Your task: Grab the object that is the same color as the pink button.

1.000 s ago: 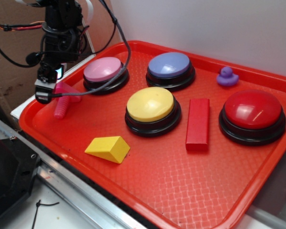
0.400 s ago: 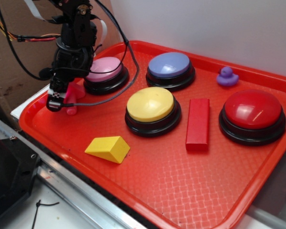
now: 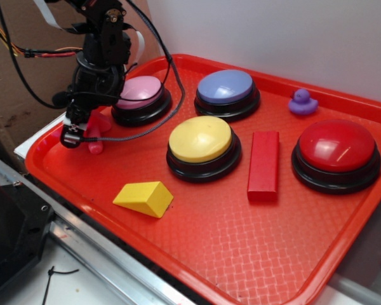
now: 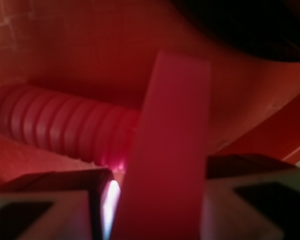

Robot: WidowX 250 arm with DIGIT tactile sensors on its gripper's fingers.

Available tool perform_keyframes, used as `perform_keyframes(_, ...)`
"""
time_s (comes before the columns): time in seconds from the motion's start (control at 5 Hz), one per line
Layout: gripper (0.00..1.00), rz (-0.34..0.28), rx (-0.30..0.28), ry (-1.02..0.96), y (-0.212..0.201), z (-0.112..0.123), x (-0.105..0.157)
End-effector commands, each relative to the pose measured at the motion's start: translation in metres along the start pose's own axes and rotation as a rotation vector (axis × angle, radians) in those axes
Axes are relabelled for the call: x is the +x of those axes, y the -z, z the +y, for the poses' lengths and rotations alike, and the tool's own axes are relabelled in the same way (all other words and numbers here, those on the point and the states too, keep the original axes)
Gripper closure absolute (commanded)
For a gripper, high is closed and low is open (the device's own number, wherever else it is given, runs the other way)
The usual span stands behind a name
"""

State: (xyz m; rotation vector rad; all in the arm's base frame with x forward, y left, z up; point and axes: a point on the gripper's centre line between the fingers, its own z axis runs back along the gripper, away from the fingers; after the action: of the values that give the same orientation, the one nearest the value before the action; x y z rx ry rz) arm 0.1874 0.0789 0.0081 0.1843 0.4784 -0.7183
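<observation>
The pink button (image 3: 136, 91), a light pink dome on a black base, stands at the tray's back left. Just in front of it and to the left is the object (image 3: 96, 141), a small pink bolt, partly hidden behind my gripper (image 3: 75, 135). In the wrist view the bolt's flat head (image 4: 172, 130) stands edge-on between my two fingers, and its ribbed shaft (image 4: 65, 127) runs off to the left over the tray floor. My gripper (image 4: 157, 200) is shut on the head.
On the red tray (image 3: 241, 254) stand a purple-blue button (image 3: 226, 87), a yellow button (image 3: 200, 138) and a red button (image 3: 336, 145). A red block (image 3: 263, 165), a yellow wedge (image 3: 143, 197) and a purple duck (image 3: 302, 101) also lie there. The tray's left rim (image 3: 38, 149) is close to the gripper.
The gripper moved right and down over the bolt, whose shaft swung from slanting left to pointing toward the front. In the last 0.4 s almost nothing moved.
</observation>
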Motion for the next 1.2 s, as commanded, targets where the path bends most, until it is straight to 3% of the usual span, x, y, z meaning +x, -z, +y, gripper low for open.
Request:
perform_keyframes(0.0, 1.00, -0.272, 0.008, -0.302, -0.068, -0.017, -0.016)
perform_keyframes(0.2, 1.00, -0.556, -0.145, -0.506, -0.118, -0.061, -0.037)
perform_keyframes(0.4, 1.00, -0.665, -0.248, -0.696, -0.168, -0.091, -0.052)
perform_keyframes(0.6, 1.00, -0.672, -0.296, -0.720, -0.211, -0.094, -0.080)
perform_keyframes(0.8, 1.00, -0.655, -0.293, -0.732, -0.255, -0.094, -0.103)
perform_keyframes(1.0, 1.00, -0.634, -0.262, -0.745, -0.269, -0.094, -0.108)
